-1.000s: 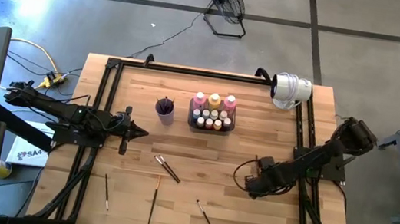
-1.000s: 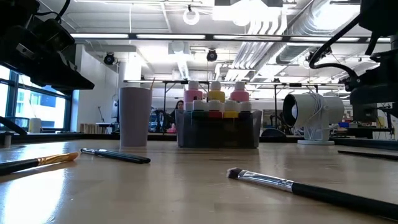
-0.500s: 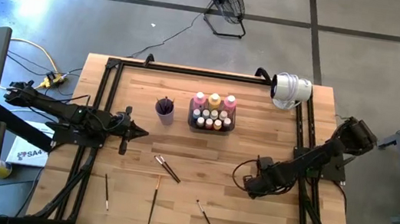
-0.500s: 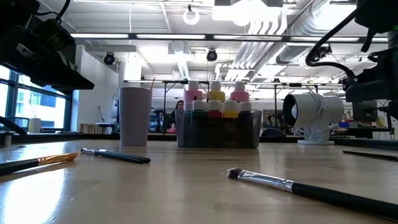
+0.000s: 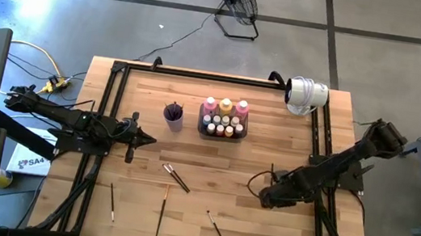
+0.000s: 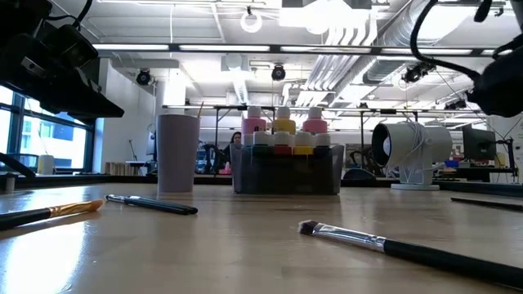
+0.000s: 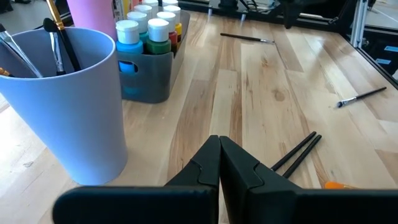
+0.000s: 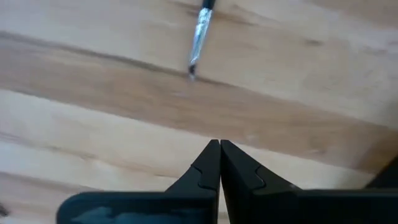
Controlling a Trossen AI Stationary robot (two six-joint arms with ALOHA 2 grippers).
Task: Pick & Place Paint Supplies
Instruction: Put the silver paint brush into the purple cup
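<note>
Dark-handled paintbrushes [image 5: 176, 178]: light, stiff, thin, roll easily; grip mid-handle. Left gripper [image 7: 219, 163] and right gripper [image 8: 219, 163]: jaws closed, empty.

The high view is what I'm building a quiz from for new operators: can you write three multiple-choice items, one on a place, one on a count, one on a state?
1. Where does the purple cup stand?
A. Beside the tray of paint bottles, on the left arm's side
B. At the table's front edge
C. Inside the tray

2. How many tall bottles stand in the tray's back row?
A. One
B. Three
C. Six

3. How do the right gripper and left gripper stand?
A. Both open
B. Right shut on a brush
C. Both shut, holding nothing

Answers:
1 A, the cup sits just outside the tray, apart from it.
2 B, two pink caps flank one yellow-orange.
3 C, each wrist view shows the fingers pressed together with nothing between; the brushes lie loose on the table.
</note>
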